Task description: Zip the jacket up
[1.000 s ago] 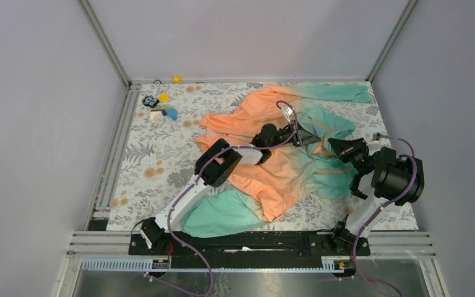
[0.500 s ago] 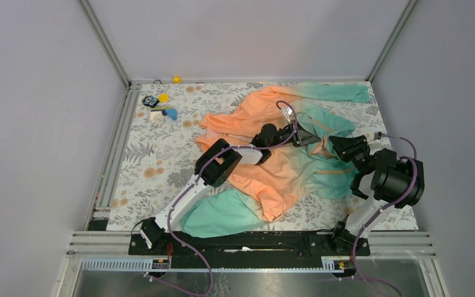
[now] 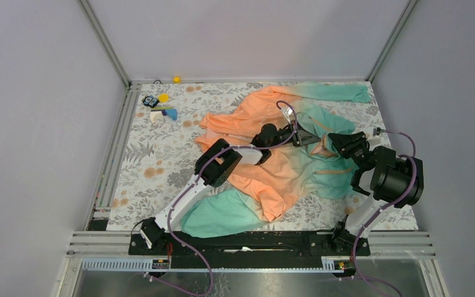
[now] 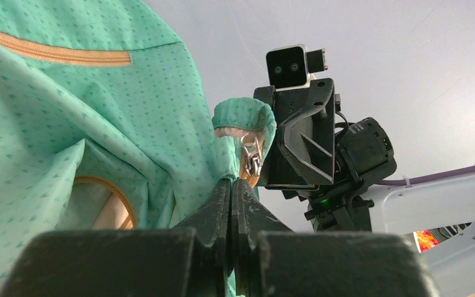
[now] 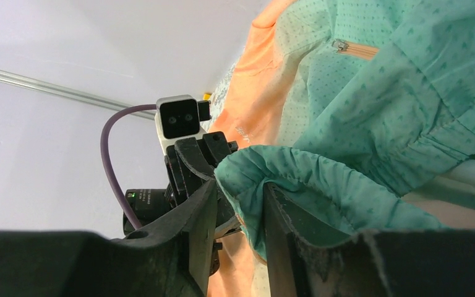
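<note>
Orange fading to mint-teal, the thin long-sleeved fabric jacket (image 3: 266,164) lies crumpled and unzipped across the floral-patterned table cover (image 3: 154,154); the black left gripper (image 4: 232,184) has its jaws pressed together on the teal hem, just below the small metal zipper slider (image 4: 251,159); the black right gripper (image 5: 238,204), shut a second ago, now stands with jaws apart around a fold of teal hem close by; that release looks like a regrip, so the zipper's two halves appear not yet joined.
</note>
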Robot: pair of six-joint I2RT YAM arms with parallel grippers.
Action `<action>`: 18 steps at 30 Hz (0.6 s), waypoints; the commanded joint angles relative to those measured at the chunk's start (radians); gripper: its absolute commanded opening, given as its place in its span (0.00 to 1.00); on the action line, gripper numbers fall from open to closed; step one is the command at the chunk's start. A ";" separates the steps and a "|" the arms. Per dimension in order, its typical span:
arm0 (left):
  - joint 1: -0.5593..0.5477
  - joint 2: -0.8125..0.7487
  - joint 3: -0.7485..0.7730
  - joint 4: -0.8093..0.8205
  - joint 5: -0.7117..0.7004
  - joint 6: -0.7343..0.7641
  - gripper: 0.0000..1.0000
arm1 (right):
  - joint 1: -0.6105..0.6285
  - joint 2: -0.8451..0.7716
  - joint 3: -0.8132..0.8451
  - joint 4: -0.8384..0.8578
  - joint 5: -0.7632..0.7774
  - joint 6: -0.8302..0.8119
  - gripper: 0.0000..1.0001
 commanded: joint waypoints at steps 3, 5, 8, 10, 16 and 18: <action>-0.004 -0.032 0.019 0.017 0.023 0.028 0.00 | 0.028 -0.024 0.037 -0.061 0.013 -0.083 0.42; -0.004 -0.034 0.017 0.019 0.022 0.029 0.00 | 0.031 -0.035 0.035 -0.082 0.019 -0.101 0.43; -0.004 -0.038 0.014 0.020 0.024 0.030 0.00 | 0.034 -0.045 0.043 -0.119 0.027 -0.126 0.43; -0.006 -0.042 0.012 0.022 0.026 0.032 0.00 | 0.036 -0.046 0.045 -0.130 0.036 -0.133 0.43; -0.006 -0.046 0.002 0.024 0.024 0.037 0.00 | 0.036 -0.042 0.035 -0.097 0.054 -0.115 0.27; -0.006 -0.047 0.001 0.025 0.023 0.038 0.00 | 0.035 -0.040 0.033 -0.085 0.056 -0.103 0.25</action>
